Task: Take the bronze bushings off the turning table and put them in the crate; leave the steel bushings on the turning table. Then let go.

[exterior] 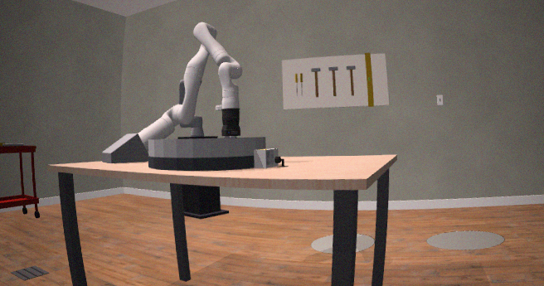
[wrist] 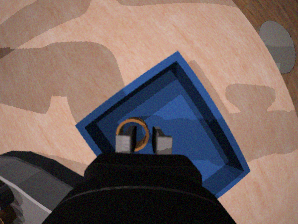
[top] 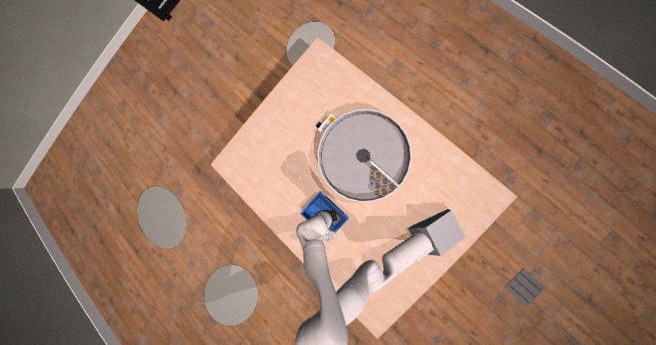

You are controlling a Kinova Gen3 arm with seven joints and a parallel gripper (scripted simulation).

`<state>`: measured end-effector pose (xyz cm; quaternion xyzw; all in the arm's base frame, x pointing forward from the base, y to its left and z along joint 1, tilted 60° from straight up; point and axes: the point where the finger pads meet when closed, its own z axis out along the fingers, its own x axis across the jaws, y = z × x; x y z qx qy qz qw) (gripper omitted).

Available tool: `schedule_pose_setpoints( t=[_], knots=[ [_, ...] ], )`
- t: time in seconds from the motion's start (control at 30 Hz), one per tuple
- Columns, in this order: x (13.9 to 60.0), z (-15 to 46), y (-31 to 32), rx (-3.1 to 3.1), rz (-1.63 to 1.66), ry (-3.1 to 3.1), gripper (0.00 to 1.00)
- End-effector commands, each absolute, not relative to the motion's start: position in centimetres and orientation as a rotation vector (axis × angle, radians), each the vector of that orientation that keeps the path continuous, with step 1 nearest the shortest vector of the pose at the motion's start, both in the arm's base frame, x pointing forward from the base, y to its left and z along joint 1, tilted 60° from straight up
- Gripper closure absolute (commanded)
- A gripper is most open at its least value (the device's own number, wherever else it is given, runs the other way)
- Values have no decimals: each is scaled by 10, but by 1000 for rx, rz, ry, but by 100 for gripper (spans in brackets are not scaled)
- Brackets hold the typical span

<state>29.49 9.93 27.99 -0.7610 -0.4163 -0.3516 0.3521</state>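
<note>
The blue crate (top: 316, 205) (wrist: 131, 91) stands beside the turning table (top: 345, 140) (exterior: 207, 147). My gripper (wrist: 144, 135) is partly open, its fingers pointing down over the crate. A bronze bushing (wrist: 120, 125) lies in the crate below the fingers, off to the left finger's side; that finger overlaps it in the wrist view, and nothing is held between the fingers. On the turning table, two bronze bushings, one (top: 378, 175) nearer the hub and one (top: 383, 191) nearer the rim, lie among several grey steel bushings (top: 376, 185). The arm hides part of the crate in the top view.
A thin white bar (top: 385, 172) runs from the turning table's dark hub (top: 363, 155) to its rim, beside the bushings. The turning table has a raised rim. A small control box (top: 326, 123) (exterior: 265, 158) stands at its side. The arm's grey wedge base (top: 442, 232) (exterior: 124, 148) stands on the table.
</note>
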Motion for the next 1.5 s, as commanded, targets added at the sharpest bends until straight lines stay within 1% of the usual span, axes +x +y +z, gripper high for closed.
schedule_pose_setpoints(
  t=[0.0, 1.27, 1.43, 1.47],
  knots=[
    [295, 280, 99, -1971, -912, -1075, 53],
    [292, 285, 89, -1970, -911, -1076, 53],
    [278, 314, 41, -1970, -911, -1075, 53],
    [278, 314, 41, -1970, -911, -1075, 53]
  ],
)
